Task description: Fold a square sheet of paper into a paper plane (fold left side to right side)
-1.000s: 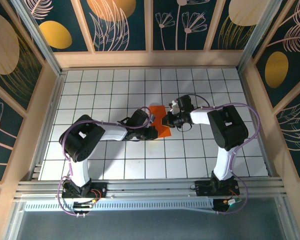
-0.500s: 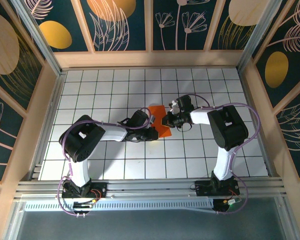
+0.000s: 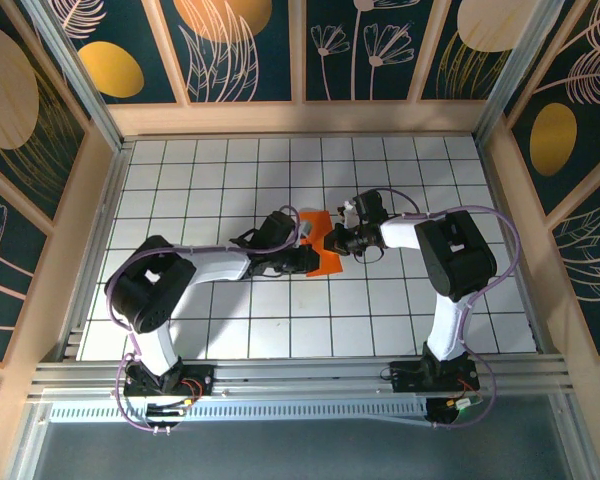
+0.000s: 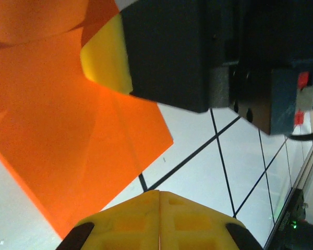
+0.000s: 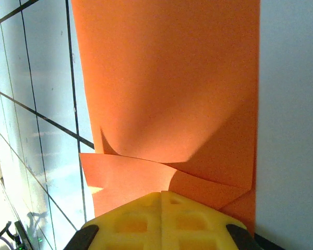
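Note:
The orange sheet of paper (image 3: 326,264) lies flat on the white grid tiles at mid-table, folded over itself. In the right wrist view the paper (image 5: 167,78) shows a curled upper layer and two overlapping creased flaps. My right gripper (image 5: 161,194) is shut, its yellow tip resting on those flaps; from above it (image 3: 330,240) sits over the sheet's middle. My left gripper (image 4: 159,194) is shut, its tip raised just above the paper's (image 4: 57,146) lower part. From above, the left gripper (image 3: 307,262) is at the sheet's left edge. The right gripper's yellow finger (image 4: 107,60) presses the paper opposite.
Both arms reach in from the near edge and meet at the sheet. Wooden walls (image 3: 100,200) ring the tiled table (image 3: 200,180). An aluminium rail (image 3: 300,375) runs along the front by the arm bases.
The left arm's elbow has swung left and toward the front. Its wrist has shifted slightly toward the back beside the paper. The right arm and the sheet have stayed put.

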Motion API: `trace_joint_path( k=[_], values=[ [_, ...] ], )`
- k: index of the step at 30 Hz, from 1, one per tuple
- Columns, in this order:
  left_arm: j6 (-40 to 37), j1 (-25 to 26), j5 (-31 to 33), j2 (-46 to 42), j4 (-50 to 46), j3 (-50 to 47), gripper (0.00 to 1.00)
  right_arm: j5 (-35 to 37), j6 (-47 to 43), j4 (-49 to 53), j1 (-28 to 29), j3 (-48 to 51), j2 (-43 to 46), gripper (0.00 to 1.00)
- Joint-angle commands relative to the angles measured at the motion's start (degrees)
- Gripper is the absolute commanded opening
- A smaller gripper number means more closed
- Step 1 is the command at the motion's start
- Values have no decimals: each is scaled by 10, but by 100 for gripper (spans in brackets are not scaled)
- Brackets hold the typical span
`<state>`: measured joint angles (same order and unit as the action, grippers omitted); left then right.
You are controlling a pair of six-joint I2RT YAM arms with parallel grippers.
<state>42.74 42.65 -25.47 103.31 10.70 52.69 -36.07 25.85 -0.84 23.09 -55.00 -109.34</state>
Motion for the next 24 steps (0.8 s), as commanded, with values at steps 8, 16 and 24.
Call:
trace_joint_path(
  k=[8,16,24],
  values=[
    [-14,-4,9,71,-28,47,6,43,-8,44,0,6,-24,0],
    [-17,-4,10,73,-28,17,6,44,-10,46,1,4,-27,0],
    [-13,-4,2,62,-20,-23,6,49,-12,52,0,2,-27,0]
  ],
)
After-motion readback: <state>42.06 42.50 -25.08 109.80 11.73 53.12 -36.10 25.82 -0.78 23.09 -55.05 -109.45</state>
